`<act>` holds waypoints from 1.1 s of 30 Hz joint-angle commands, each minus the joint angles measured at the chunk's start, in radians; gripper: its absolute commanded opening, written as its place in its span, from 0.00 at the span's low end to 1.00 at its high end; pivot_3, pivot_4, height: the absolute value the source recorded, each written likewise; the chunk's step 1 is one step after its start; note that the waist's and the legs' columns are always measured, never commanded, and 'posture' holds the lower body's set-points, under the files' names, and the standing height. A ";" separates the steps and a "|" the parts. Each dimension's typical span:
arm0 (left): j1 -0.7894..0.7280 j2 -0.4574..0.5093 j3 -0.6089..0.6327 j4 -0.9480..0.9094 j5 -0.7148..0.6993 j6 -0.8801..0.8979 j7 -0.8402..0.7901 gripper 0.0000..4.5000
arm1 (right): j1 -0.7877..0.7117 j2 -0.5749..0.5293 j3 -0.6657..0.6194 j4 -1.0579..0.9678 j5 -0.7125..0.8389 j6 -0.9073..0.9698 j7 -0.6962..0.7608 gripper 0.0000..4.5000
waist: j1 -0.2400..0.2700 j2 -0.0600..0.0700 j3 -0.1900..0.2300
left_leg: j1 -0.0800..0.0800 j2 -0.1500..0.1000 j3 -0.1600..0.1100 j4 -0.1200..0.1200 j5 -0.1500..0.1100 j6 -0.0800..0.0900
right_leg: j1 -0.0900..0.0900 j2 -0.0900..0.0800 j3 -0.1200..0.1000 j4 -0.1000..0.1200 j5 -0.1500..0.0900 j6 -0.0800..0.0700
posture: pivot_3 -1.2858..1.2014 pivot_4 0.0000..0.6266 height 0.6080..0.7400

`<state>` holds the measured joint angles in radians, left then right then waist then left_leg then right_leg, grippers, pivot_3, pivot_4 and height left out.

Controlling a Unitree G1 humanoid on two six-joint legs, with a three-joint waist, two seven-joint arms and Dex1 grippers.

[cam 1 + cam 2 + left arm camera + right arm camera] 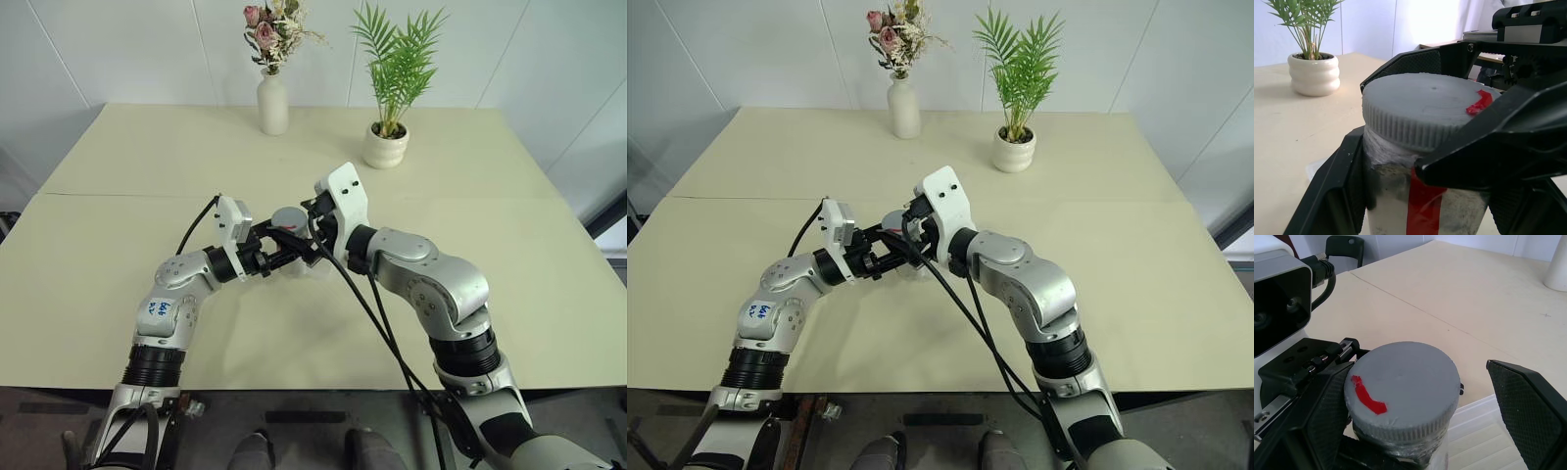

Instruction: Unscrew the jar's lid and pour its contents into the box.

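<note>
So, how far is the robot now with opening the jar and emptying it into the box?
Done: the left gripper is shut on the jar, held above the box. In hand: the open right gripper straddles the lid, not yet clamped. Left: unscrewing the lid, which is on the jar, and pouring.

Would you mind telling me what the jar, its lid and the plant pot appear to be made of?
The lid: matte grey plastic, probably, with a ribbed moulded edge. The jar: clear plastic or glass, cloudy inside; undecidable. The plant pot: likely glazed white ceramic, with a soft sheen.
</note>
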<state>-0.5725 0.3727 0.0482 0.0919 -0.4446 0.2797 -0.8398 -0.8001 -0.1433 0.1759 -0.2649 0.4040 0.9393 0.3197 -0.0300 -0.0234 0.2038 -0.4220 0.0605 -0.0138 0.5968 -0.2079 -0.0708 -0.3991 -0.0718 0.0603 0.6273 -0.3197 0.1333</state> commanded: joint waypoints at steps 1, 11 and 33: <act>-0.009 0.000 0.004 -0.042 -0.001 -0.015 0.004 0.61 | -0.022 0.016 -0.024 -0.006 -0.009 -0.025 -0.012 1.00 | 0.000 0.000 0.000 | 0.000 0.000 0.000 0.000 0.000 0.000 | 0.000 0.000 0.000 0.000 0.000 0.000 | 0.52 0.24 1.00; -0.010 0.005 0.005 -0.045 -0.003 -0.009 0.009 0.61 | -0.020 0.015 -0.022 0.001 -0.010 -0.045 0.002 0.58 | 0.001 0.000 0.000 | 0.000 0.000 0.000 0.000 0.000 0.000 | 0.000 0.000 0.000 0.000 0.000 0.000 | 0.52 0.24 1.00; 0.038 0.175 0.005 -0.103 -0.135 0.139 -0.277 0.61 | -0.051 -0.258 -0.002 -0.014 0.156 -0.146 0.520 0.58 | -0.001 0.000 0.000 | 0.000 0.001 0.000 0.000 0.000 0.000 | 0.000 0.002 0.000 0.000 0.000 0.000 | 0.52 0.24 1.00</act>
<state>-0.5536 0.5066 0.0164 -0.0167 -0.5226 0.3986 -1.0302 -0.8210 -0.3520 0.2009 -0.2427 0.5307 0.8471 0.7318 -0.0308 -0.0234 0.2039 -0.4219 0.0622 -0.0139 0.5967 -0.2079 -0.0708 -0.3991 -0.0697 0.0606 0.6269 -0.3198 0.1329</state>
